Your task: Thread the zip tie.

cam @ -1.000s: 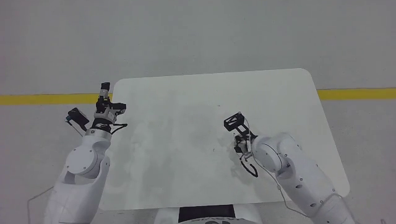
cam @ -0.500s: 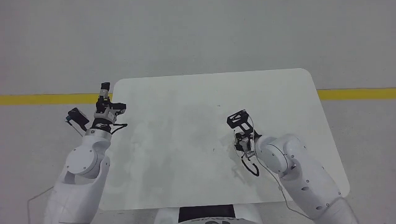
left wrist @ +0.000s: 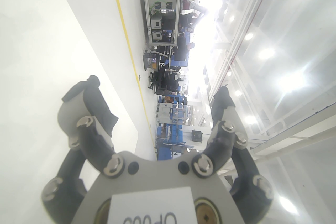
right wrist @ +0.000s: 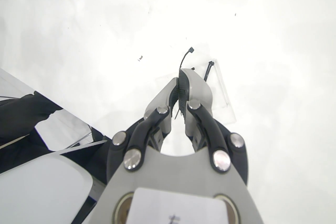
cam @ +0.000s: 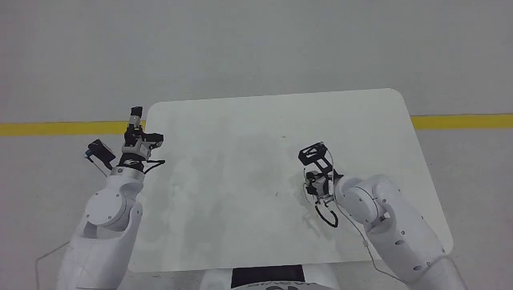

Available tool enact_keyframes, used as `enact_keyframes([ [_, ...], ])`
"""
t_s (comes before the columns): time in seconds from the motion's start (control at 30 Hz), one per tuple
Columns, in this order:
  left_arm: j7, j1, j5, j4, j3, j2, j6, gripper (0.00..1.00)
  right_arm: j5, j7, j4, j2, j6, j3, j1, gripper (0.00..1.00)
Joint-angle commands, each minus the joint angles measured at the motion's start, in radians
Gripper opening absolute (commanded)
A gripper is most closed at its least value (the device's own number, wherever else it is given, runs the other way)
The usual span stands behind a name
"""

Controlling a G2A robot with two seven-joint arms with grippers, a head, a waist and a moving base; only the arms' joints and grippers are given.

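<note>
The right arm [cam: 385, 226] has slid a touch to the right and away from the robot over the last second, carrying its wrist further out over the right half of the table [cam: 240, 130], while the left arm [cam: 108, 210] hasn't budged. Here's the right gripper [right wrist: 181, 79], fingers pressed together and clamped on the black zip tie [right wrist: 184, 59]. The strap runs between the pads, the small square head pokes out beyond the fingertips, and a short stretch of tail shows behind them, inside the jaws. Whether that head touches the tabletop or hangs just above it, I can't tell. Just beside the fingertips lies a second zip tie [right wrist: 207, 72], thin and black, resting on a clear plastic tray [right wrist: 226, 102] that sits flat on the white surface. In the wrist view, the gripper's tips stand in front of one end of that tray. A small dark speck [right wrist: 140, 58] lies on the table a little way off on the gripper's other side. Over on the left, the left gripper [left wrist: 157, 88] sits at the table's left edge, near the far corner, its two fingers spread wide apart. It points out toward the room, past a yellow floor line [left wrist: 126, 33]. The two grippers are well apart.
</note>
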Motion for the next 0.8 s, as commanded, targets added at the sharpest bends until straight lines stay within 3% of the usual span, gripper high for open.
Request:
enact_keyframes([
  [0.0,0.000,0.000,0.000,0.000,0.000,0.000,0.000,1.00,0.017,-0.011,0.006,0.001,-0.004,0.009,-0.007,0.00],
  [0.2,0.000,0.000,0.000,0.000,0.000,0.000,0.000,1.00,0.103,-0.041,0.033,0.000,-0.015,0.023,-0.015,0.00],
  [0.53,0.000,0.000,0.000,0.000,0.000,0.000,0.000,1.00,0.363,-0.115,0.077,-0.002,-0.078,0.073,0.002,0.00],
  [0.77,0.000,0.000,0.000,0.000,0.000,0.000,0.000,1.00,0.556,-0.223,0.074,-0.008,-0.098,0.098,-0.009,0.00],
])
